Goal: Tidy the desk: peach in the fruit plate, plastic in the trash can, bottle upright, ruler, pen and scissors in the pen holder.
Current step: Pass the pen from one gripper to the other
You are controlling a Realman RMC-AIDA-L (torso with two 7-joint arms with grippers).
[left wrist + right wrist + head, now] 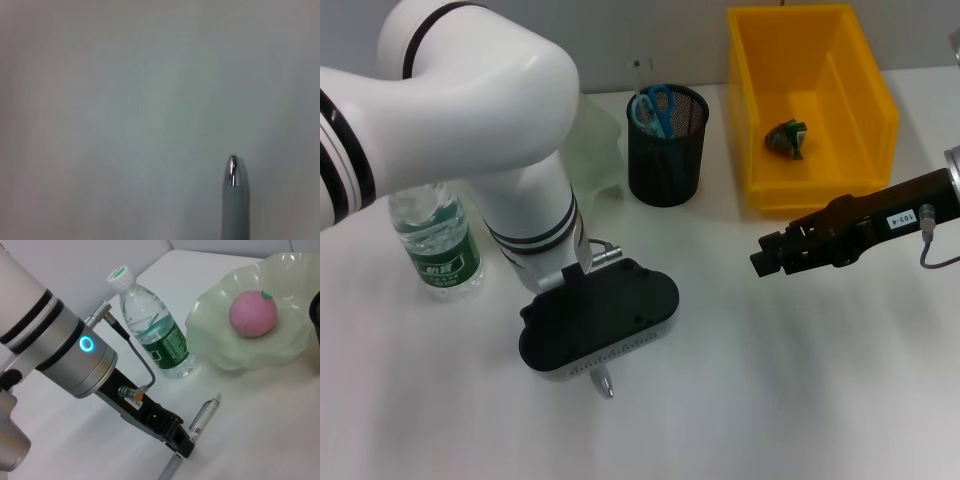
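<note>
Nearest to my head camera is the left arm (605, 375), its gripper low over the white desk (800, 400), and from under its black housing the tip of a slim grey pen with a chrome point (607, 384) comes out; in the right wrist view the fingers are closed on this pen, whose clear upper part lies along the desk. So the pen is in the grasp but not yet in the black mesh pen holder (667, 145), which stands farther back. Blue-handled scissors (653, 106) are already in this holder, and a thin pale stick beside them may be the ruler, but I cannot tell. In the yellow plastic bin (865, 110) lies a small crumpled dark green wrapper (786, 138). A clear water bottle with a green label (152, 330) stands upright, and the pink peach (253, 313) rests in the pale green wavy fruit plate (220, 335). My right gripper (762, 258) hovers idle before the bin; its fingers are half open, holding nothing. I judge that only the pen is left.
</note>
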